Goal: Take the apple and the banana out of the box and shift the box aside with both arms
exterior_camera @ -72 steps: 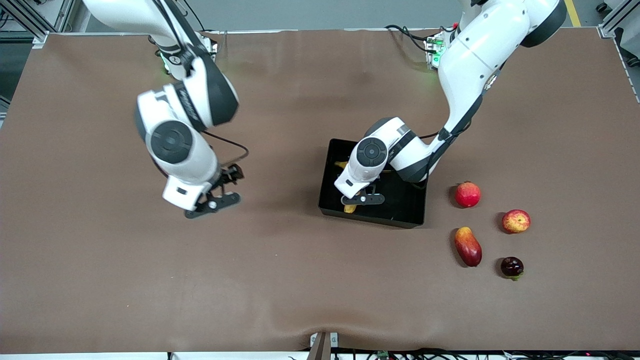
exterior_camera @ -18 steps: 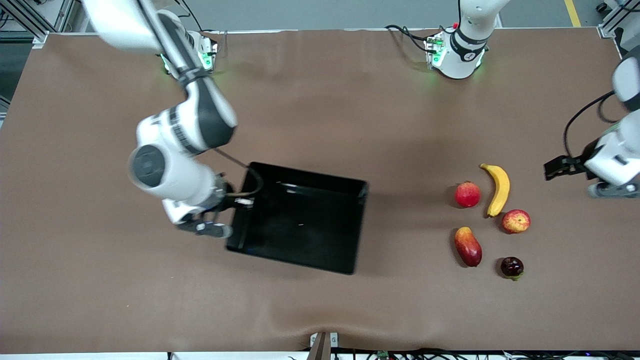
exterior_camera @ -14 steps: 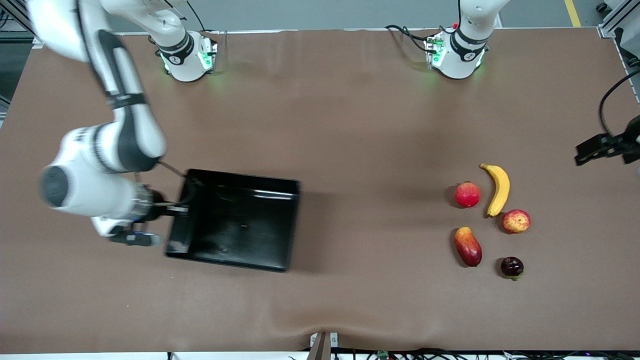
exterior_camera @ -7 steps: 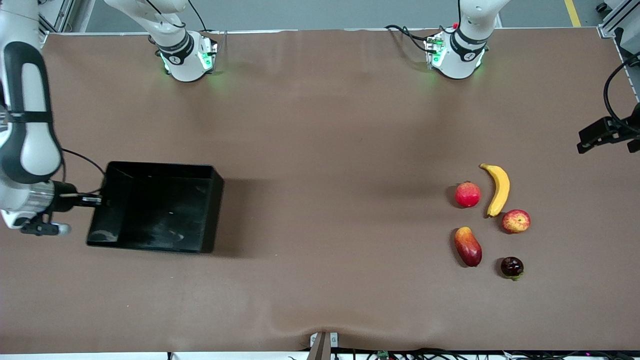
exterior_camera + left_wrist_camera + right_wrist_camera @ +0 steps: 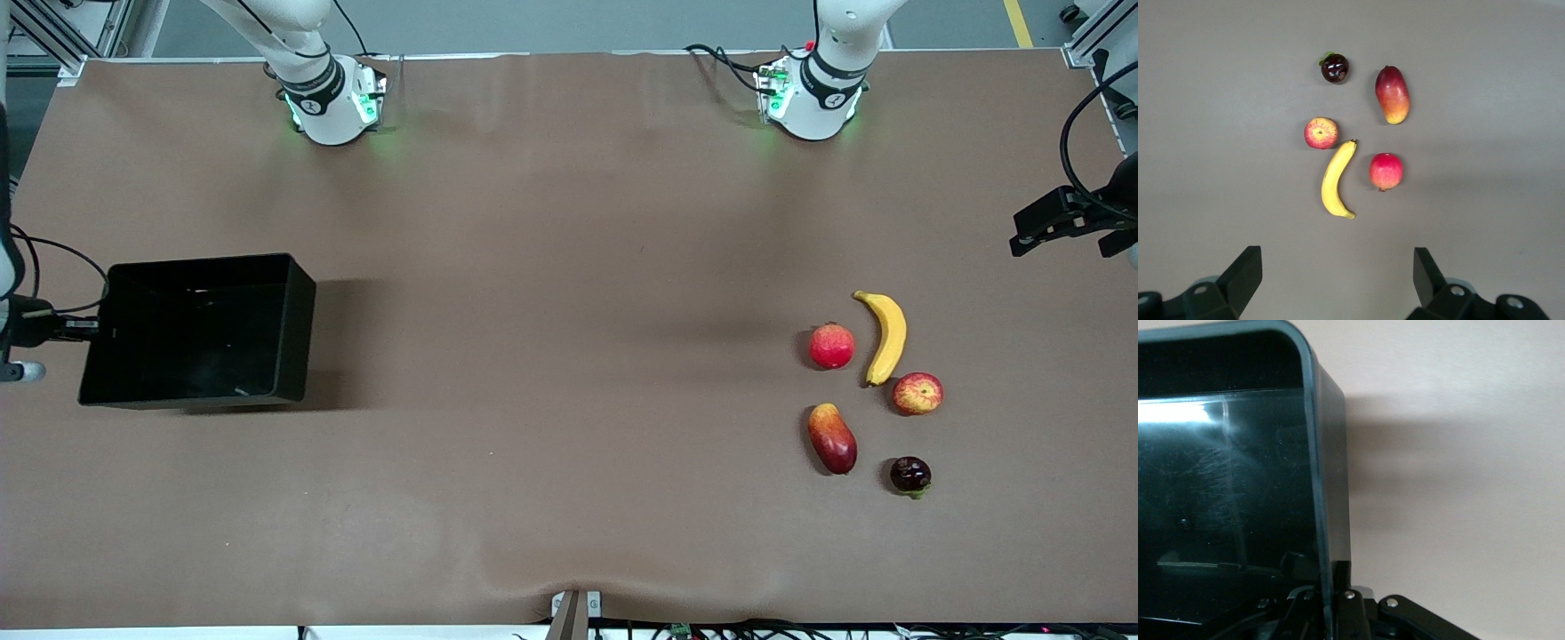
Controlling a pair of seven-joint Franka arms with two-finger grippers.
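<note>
While the right gripper (image 5: 76,329) pinches the wall of the box (image 5: 298,333) at the right arm's end of the table (image 5: 569,222), the box sits with nothing in it, only glare and scuffs on its glossy black floor. In the right wrist view the box (image 5: 1225,487) fills about the left half of the frame, and the right gripper (image 5: 1331,603) has its jaws pressed together on the thin upright wall, one finger inside, one outside. Can't tell whether the box is resting on the table or lifted slightly.

No readable labels or writing on the box or the fruit.

Left gripper (image 5: 1062,222) hangs over the left arm's end of the table, jaws spread wide, holding nothing, touching nothing. The left wrist view shows its fingertips (image 5: 1245,270) well apart, with the fruit lying on the table below.

Fruit cluster is toward the left arm's end, all loose on the table:
- banana (image 5: 887,336) just beside the deep-red round fruit (image 5: 831,346)
- apple (image 5: 917,393), red with yellow patches, by the banana's nearer tip, nearer the front camera than the round fruit
- mango (image 5: 832,437) nearer still
- small dark fruit (image 5: 910,475) with a green stem, nearest the camera

Same five show in the left wrist view: banana (image 5: 1337,179), apple (image 5: 1321,133).
</note>
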